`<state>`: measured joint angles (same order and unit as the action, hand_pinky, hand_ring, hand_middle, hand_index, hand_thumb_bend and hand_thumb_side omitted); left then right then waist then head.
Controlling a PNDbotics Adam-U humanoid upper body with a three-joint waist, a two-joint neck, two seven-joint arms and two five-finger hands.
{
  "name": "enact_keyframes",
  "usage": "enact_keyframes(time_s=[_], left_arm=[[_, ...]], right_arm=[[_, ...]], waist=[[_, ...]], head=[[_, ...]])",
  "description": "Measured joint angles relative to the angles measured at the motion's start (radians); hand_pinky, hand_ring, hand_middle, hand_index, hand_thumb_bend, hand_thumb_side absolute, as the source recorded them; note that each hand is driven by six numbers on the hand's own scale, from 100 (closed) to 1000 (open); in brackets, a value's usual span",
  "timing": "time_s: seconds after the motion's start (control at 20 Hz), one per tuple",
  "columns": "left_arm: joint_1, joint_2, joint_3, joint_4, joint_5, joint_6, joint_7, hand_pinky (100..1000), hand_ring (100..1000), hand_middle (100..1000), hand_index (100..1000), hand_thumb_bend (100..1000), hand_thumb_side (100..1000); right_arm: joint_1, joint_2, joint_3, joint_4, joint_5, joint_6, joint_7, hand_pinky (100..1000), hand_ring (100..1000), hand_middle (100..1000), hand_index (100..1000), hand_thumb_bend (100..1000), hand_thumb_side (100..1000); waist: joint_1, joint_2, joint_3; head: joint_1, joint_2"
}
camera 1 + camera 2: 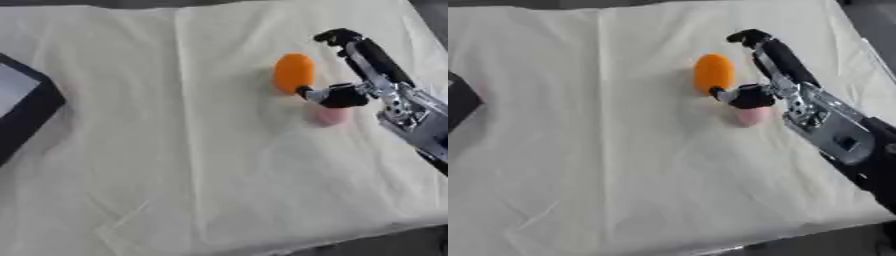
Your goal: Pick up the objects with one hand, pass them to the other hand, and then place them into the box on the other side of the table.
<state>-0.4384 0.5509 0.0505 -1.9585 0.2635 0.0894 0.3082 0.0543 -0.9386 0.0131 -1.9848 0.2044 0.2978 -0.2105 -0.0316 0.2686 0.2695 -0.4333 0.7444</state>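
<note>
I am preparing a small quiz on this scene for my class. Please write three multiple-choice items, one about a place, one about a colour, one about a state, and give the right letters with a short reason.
1. Where does the dark box show?
A. at the left edge of the cloth
B. at the right edge
C. in the middle

2. What colour is the oval object near the right hand?
A. green
B. orange
C. blue

3. What is the state of the right hand?
A. shut on the orange object
B. open above the cloth, holding nothing
C. resting in the box

Key: 1 A, the box lies at the left edge of both views. 2 B, the oval object is clearly orange. 3 B, its fingers spread beside the orange object, with a small pink object below the thumb, and it grasps neither.
</note>
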Motion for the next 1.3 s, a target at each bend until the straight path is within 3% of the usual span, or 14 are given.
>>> enact_keyframes(time_s=[0.5, 0.65, 1.3], left_arm=[[0.000, -0.017, -0.005, 0.000, -0.001, 0.004, -0.004, 968, 625, 678, 699, 152, 677], [0.000, -0.022, -0.005, 0.000, -0.001, 0.004, -0.004, 976, 624, 676, 697, 152, 679], [0.000, -0.043, -0.005, 0.000, -0.001, 0.005, -0.004, 985, 623, 672, 689, 148, 685]], right_arm=[[0.008, -0.007, -0.020, 0.000, -0.007, 0.033, -0.007, 815, 889, 869, 869, 460, 185], [0.009, -0.010, -0.027, 0.000, -0.010, 0.054, -0.023, 815, 888, 869, 867, 391, 170], [0.016, -0.019, -0.025, 0.000, -0.002, 0.135, -0.012, 818, 885, 868, 866, 424, 150]], waist=[[0.000, 0.030, 0.022], [0.000, 0.034, 0.029], [0.000, 0.052, 0.051]], head=[[-0.023, -0.023], [-0.028, -0.031], [-0.042, -0.044]])
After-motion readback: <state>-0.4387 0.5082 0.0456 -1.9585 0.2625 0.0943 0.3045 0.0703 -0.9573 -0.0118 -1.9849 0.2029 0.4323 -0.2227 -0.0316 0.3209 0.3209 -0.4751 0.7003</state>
